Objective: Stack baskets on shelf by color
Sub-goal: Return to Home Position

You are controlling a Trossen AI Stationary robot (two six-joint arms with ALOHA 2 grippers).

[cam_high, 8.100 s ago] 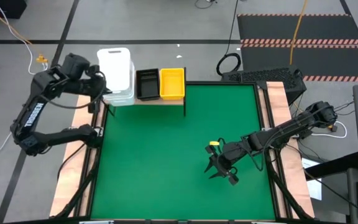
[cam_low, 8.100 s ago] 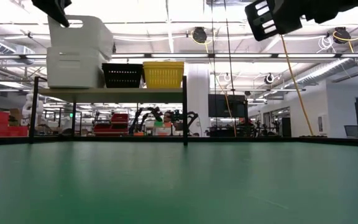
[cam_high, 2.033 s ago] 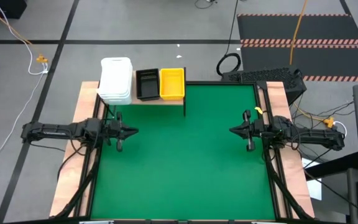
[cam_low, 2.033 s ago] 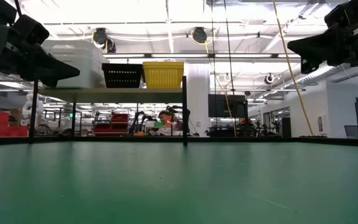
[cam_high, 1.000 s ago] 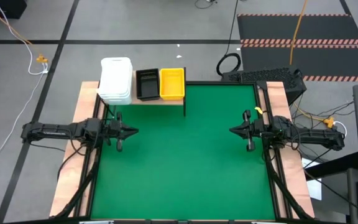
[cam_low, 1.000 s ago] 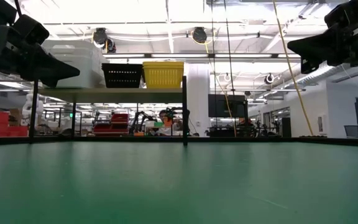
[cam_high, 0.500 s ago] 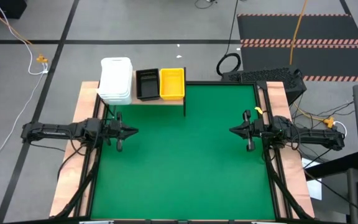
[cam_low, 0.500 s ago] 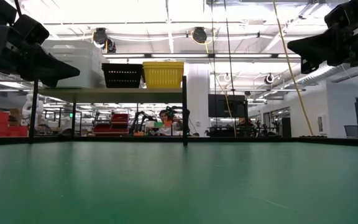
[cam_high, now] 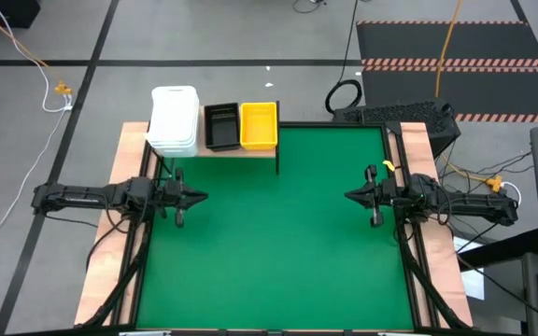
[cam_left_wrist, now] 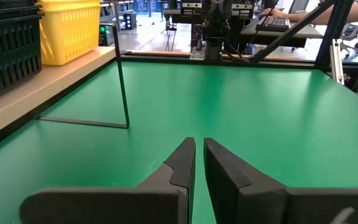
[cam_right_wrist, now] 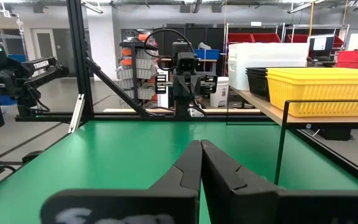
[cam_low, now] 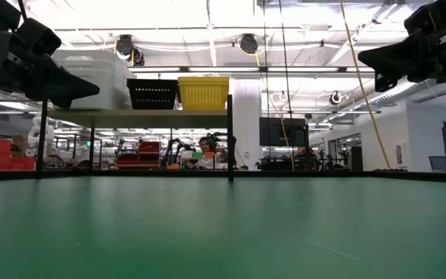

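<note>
My left fingers [cam_high: 194, 197] were clenched on nothing at the table's [cam_high: 269, 243] left edge, my right fingers [cam_high: 353, 196] likewise at its right edge (tips facing). The shelf [cam_high: 250, 152] stood at the far edge, well apart from both, carrying white baskets [cam_high: 174, 119] nearest my left, black baskets [cam_high: 220, 126] in the middle, and yellow baskets [cam_high: 259, 125].

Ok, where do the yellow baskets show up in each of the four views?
High view: yellow baskets at the right end of the shelf.
Low view: yellow baskets on the shelf, above and left of centre.
Left wrist view: yellow baskets on the shelf, beyond the black ones.
Right wrist view: yellow baskets nearest on the shelf.
Shared landmark: the black baskets directly beside them.
</note>
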